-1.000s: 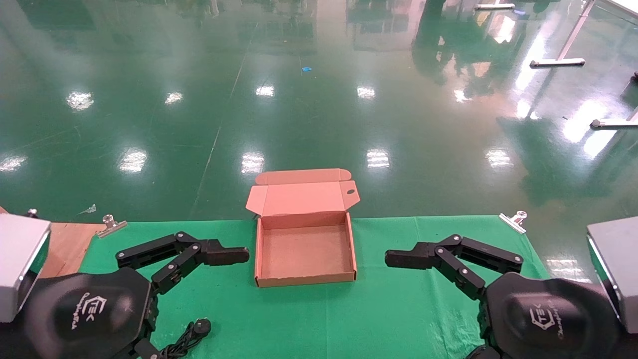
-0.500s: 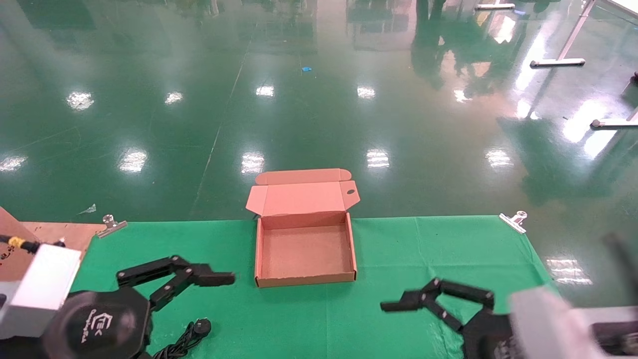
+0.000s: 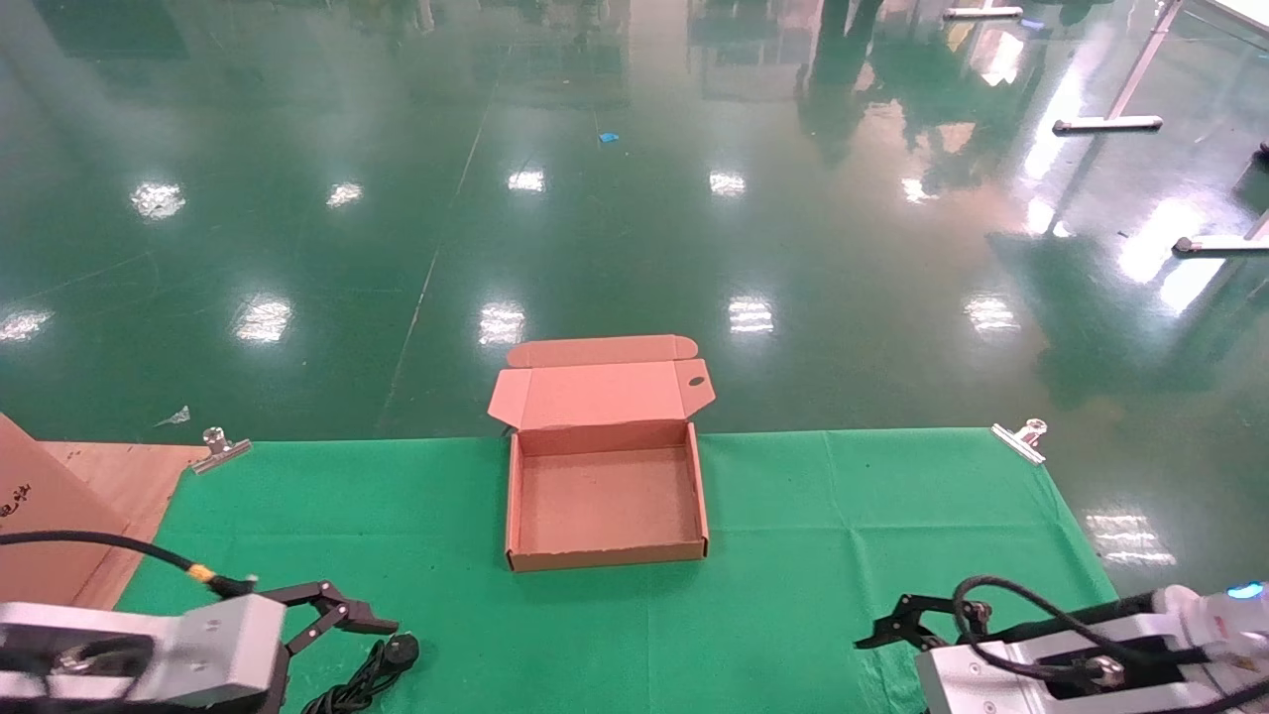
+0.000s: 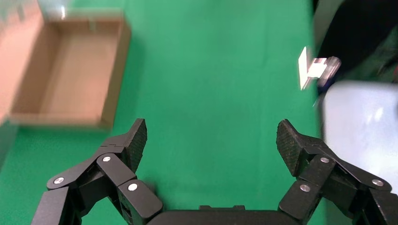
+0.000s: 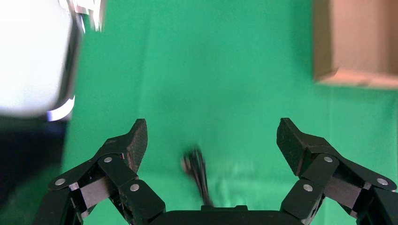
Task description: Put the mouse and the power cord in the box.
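The box [image 3: 605, 496] sits open on the green cloth [image 3: 813, 516], in the middle toward the far edge, its lid [image 3: 600, 392] folded back away from the robot. The cord [image 3: 372, 674] lies at the near left edge, its round plug [image 3: 400, 651] just beside the left gripper [image 3: 342, 620], whose fingers are spread wide over bare cloth. The right gripper [image 3: 892, 630] is low at the near right edge, fingers also wide apart. A thin dark cable [image 5: 199, 171] lies under it; the mouse itself I cannot make out.
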